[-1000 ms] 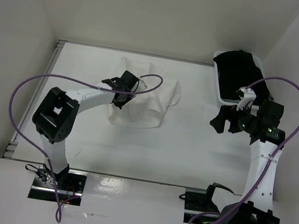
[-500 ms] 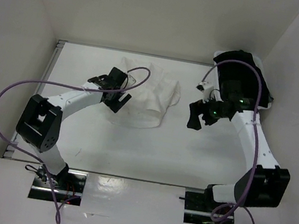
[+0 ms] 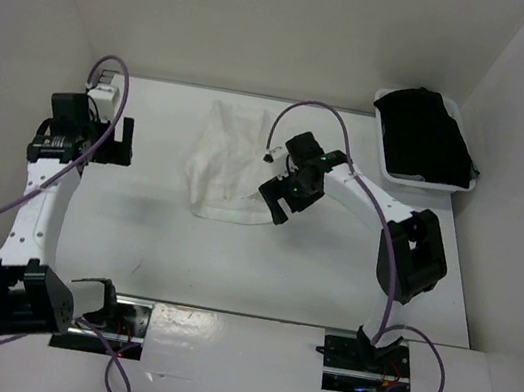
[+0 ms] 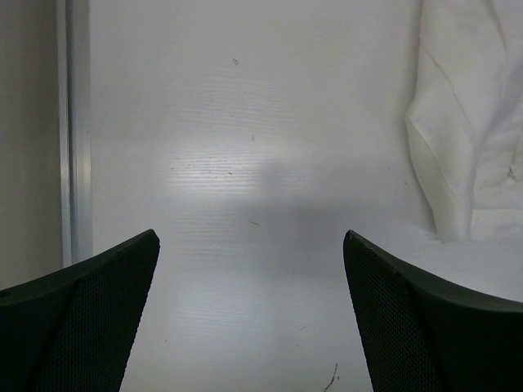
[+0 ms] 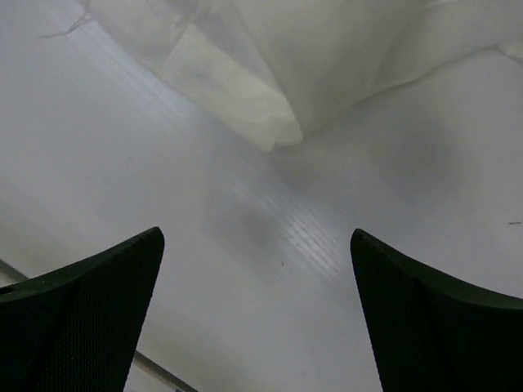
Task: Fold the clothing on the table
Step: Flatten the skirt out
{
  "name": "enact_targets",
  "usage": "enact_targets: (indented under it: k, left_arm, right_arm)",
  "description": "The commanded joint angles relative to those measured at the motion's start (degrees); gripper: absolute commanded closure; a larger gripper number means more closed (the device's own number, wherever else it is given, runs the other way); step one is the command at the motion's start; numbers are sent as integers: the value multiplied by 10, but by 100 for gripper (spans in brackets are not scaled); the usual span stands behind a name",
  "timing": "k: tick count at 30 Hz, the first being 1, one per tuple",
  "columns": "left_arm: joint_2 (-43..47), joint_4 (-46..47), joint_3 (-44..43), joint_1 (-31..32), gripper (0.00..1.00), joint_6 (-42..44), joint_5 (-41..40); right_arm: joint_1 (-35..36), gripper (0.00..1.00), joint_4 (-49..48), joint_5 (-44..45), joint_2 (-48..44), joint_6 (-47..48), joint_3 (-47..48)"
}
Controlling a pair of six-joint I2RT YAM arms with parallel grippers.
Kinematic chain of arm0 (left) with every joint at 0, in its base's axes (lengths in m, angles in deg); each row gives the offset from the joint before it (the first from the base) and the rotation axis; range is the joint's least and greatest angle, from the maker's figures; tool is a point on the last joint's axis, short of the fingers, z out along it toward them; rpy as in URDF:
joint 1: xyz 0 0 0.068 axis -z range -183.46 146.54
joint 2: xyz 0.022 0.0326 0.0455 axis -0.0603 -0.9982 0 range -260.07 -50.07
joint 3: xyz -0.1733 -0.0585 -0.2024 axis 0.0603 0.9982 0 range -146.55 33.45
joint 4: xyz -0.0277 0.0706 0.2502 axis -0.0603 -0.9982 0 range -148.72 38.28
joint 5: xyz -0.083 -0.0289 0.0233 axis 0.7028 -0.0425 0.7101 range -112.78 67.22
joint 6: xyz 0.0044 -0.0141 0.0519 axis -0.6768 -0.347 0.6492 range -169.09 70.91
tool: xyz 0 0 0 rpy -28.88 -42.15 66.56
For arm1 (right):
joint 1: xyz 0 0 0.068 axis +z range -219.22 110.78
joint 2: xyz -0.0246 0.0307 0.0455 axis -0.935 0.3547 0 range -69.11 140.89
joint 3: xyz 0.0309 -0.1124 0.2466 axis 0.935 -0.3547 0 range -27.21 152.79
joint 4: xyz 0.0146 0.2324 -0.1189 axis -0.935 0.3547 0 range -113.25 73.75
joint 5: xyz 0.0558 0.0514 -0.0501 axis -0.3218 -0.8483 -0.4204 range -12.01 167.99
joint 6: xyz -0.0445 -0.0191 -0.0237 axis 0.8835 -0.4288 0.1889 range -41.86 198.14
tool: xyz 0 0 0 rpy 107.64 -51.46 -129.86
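Both arms have traded places since a second ago: my left arm has let go of the clothing (image 3: 232, 165) and swung out to the rail side of the table (image 3: 330, 269), while my right arm has crossed over from the bin (image 3: 387, 165) holding the black garment (image 3: 425, 133).

The left gripper (image 3: 117, 140) hangs over bare table with its fingers spread wide and nothing between them. From it, the white skirt lies well off to the right, only its edge showing in the wrist view (image 4: 474, 122).

The right gripper (image 3: 277, 199), also fully spread and empty, hovers at the skirt's right-hand edge. Through its wrist camera a folded corner of the fabric (image 5: 327, 57) sits just ahead of the gap between the fingers (image 5: 98, 310), not yet touched.

The skirt lies part-folded, its long axis running from the far side toward the arm bases, across the right gripper's line of reach. I judge the right arm nearer, so the next pinch falls to it.
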Motion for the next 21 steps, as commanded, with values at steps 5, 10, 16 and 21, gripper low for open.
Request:
enact_targets:
  k: [5,10,16,21]
  left_arm:
    - [70,-14,57,-74,1,-7,85]
    - [70,-14,70,-99,1,5,110]
    - [64,-14,75,-110,1,10,120]
    - [64,-14,75,-110,1,10,120]
  right_arm:
    - [-3,1,-128,50,55,-79,26]
    - [-3,1,-188,64,79,-115,0]
    - [-3,16,-201,21,121,-135,0]
    - [-3,76,-195,25,151,-135,0]
